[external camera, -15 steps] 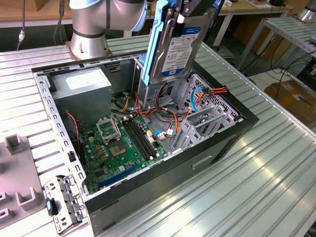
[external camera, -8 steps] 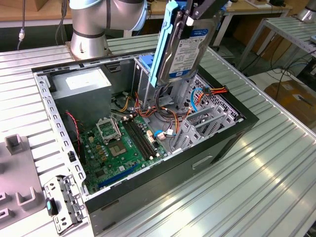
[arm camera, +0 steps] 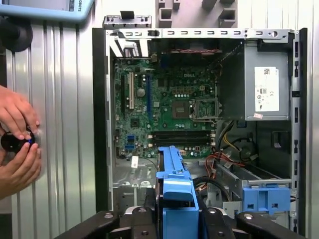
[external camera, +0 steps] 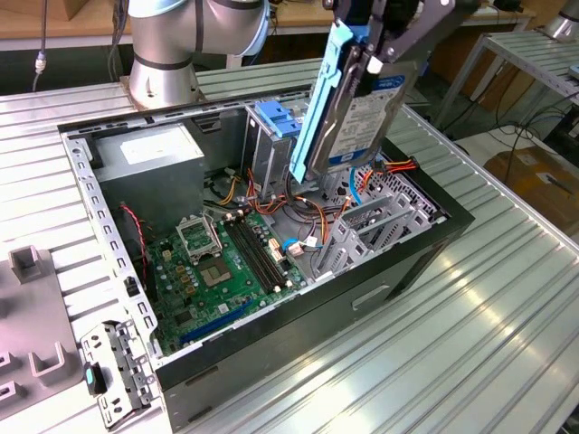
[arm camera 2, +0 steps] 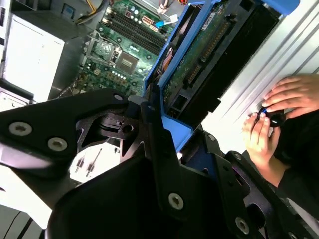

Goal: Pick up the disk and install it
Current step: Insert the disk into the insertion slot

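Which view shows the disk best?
The exterior view: the disk hangs tilted above the case, label face showing. The second wrist view shows its circuit-board side; the first wrist view, its blue rail edge-on.

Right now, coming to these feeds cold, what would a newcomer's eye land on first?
The disk, bright blue rails and all, hangs tilted in the gripper above the open computer case. Inside, the green motherboard lies exposed. In both wrist views a person's hands hold a small dark object on the ribbed table beside the case.
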`<state>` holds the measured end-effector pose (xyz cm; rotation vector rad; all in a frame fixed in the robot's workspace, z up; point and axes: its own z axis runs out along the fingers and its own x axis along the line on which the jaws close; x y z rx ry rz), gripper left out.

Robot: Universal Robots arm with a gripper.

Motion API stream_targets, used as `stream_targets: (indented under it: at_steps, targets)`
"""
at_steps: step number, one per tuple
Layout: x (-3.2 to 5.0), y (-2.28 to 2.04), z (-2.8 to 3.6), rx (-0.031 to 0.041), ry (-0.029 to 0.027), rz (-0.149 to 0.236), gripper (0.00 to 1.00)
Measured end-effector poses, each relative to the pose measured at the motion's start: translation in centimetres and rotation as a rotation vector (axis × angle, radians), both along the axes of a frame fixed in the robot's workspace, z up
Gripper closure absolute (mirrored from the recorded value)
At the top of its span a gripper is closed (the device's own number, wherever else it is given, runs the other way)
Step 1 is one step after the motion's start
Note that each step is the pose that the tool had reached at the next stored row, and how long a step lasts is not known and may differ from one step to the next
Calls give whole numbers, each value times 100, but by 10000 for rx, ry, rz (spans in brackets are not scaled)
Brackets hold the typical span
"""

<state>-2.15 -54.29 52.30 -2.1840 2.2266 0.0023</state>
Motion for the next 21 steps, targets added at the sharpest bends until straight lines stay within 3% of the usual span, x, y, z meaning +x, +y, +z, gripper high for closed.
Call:
stream_targets:
  at_steps: [3,4,7,11,13,15,21]
  targets:
    - [71,-51,-45,2,-4,1,64]
    - [128,-70,-68,-2,-20,0,64]
    - [197,-107,-102,0,-206,0,64]
    - [351,-107,-182,0,-211,-3,64]
    - [482,-107,-226,-2,-210,-3,64]
    - [542,-107,-250,-1,-210,-5,64]
    - [616,-107,-287,-1,-210,-9,64]
